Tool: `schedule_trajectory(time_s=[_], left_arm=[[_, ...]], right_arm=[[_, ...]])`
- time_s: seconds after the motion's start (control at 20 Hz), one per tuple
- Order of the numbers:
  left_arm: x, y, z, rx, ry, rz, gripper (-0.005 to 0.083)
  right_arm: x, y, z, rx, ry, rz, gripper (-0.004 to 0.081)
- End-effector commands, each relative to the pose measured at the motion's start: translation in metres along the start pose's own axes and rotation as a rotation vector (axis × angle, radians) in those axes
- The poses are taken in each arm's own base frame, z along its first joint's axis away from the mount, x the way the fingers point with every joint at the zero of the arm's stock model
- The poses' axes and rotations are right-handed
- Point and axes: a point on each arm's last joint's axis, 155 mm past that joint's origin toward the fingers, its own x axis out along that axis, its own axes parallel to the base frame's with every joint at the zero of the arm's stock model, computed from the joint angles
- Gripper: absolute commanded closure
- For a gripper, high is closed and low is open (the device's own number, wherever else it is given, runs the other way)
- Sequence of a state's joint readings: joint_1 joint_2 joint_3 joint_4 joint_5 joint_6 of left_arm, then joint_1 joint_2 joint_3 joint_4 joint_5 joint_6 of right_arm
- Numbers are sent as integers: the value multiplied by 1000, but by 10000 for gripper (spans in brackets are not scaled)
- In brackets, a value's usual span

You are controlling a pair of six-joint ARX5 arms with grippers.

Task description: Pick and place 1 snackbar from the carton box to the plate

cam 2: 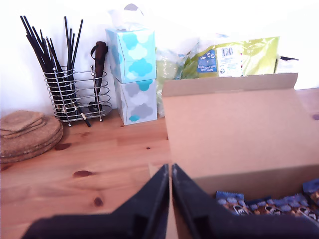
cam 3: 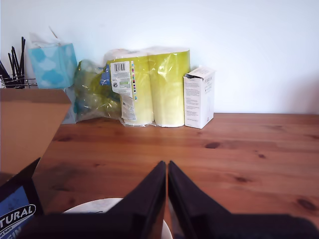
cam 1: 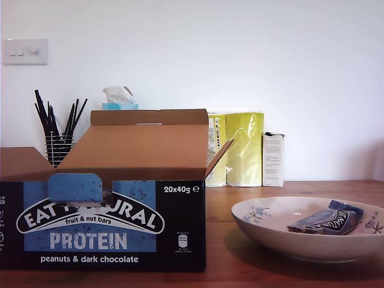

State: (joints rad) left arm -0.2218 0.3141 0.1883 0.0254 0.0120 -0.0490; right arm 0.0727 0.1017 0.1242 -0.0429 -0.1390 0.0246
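Exterior view: carton box [cam 1: 102, 204] open on the table [cam 1: 240, 273]; a snackbar [cam 1: 327, 221] already lies in the plate [cam 1: 306, 240] — no arm in sight.
First wrist view: my first end effector [cam 2: 170, 172] pinched shut, empty; bars [cam 2: 264, 204] just beside it in the box — part the jaws before descending.
Second wrist view: my second end effector [cam 3: 166, 169] shut, empty, over the plate rim [cam 3: 94, 205].

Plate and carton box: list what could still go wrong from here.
1. The snackbar lies in the plate tilted against the far rim, one end poking above it; a bump might tip it out.
2. My second gripper hangs shut over the plate's edge, so dropping could strike the ceramic.
3. My first gripper sits shut by the carton box flap and could snag it.
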Motion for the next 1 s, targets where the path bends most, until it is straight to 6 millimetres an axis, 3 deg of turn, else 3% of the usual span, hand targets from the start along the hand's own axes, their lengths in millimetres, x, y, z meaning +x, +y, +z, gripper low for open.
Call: schedule_trajectory(time_s=[0.0,0.25,0.55,0.95], left_arm=[[0,1,-26,-3,53,4,795],[-6,2,-36,-7,83,5,795],[-9,3,-65,-6,202,11,795],[-12,4,-80,-6,262,14,795]], right_arm=[[-2,2,4,-11,-25,4,783],[-6,3,-3,5,1,7,783],[-9,2,-41,26,153,2,783],[-20,2,-85,50,332,-3,783]])
